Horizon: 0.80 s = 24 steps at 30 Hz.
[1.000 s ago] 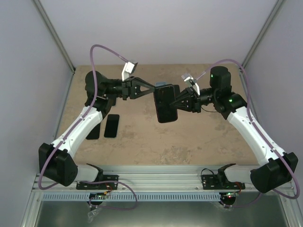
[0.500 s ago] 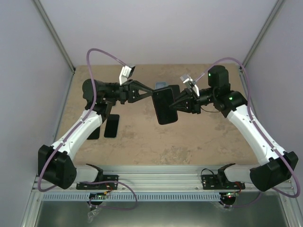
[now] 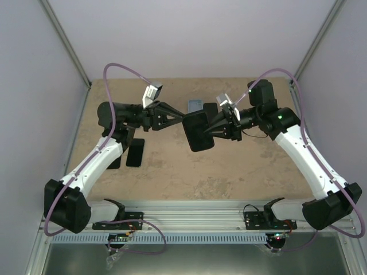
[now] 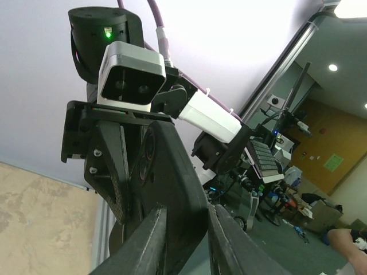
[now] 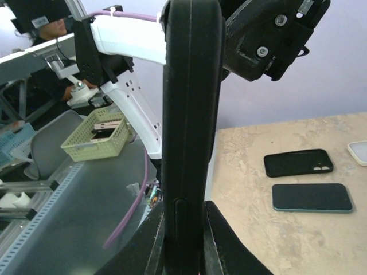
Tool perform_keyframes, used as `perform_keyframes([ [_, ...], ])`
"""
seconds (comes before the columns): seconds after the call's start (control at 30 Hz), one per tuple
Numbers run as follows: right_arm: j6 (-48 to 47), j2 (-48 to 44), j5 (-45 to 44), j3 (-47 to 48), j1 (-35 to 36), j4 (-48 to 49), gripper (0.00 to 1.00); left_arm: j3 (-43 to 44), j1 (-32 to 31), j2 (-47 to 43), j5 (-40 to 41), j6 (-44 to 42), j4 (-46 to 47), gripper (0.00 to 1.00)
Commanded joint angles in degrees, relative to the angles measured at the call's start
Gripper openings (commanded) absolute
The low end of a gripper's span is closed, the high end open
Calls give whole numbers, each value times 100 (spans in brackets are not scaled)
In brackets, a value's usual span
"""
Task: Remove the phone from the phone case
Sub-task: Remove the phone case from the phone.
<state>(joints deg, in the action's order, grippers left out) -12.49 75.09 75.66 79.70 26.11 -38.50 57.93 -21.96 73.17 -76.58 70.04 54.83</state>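
Currently the right arm is holding the black, glossy phone case [image 3: 198,130] in mid-air over the middle of the table [image 3: 241,166], with the left gripper [image 3: 180,117] opening around its far-left corner and the right gripper [image 3: 211,130] clamping its right edge. On the left, a black cover [image 5: 298,162] and a teal-edged handset [image 5: 312,197] are lying side by side, well apart from it

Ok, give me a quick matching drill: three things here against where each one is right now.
1. cased phone
2. dark phone
3. grey-blue item

A. flat on the table beside the left arm
B. on the table beyond the cased phone
C. in the air, clamped by right gripper

Pairs: 1-C, 2-A, 3-B.
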Motion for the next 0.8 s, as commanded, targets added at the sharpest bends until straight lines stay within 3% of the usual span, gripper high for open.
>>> perform_keyframes([
  [0.0,-1073,-181,771,506,220,-181,1,-216,87,8,-37,-12,-44,23],
  [0.3,-1622,-178,840,616,334,-661,0,28,107,-49,203,-1324,-1918,26],
  [0.47,-1554,-217,905,492,344,-635,1,76,245,-40,390,-1411,-1992,25],
  [0.6,-242,-321,765,57,326,436,1,246,305,-139,495,-1886,-2448,42],
  [0.77,1458,-431,275,-479,196,1819,0,915,306,-323,402,-3452,-4210,54],
])
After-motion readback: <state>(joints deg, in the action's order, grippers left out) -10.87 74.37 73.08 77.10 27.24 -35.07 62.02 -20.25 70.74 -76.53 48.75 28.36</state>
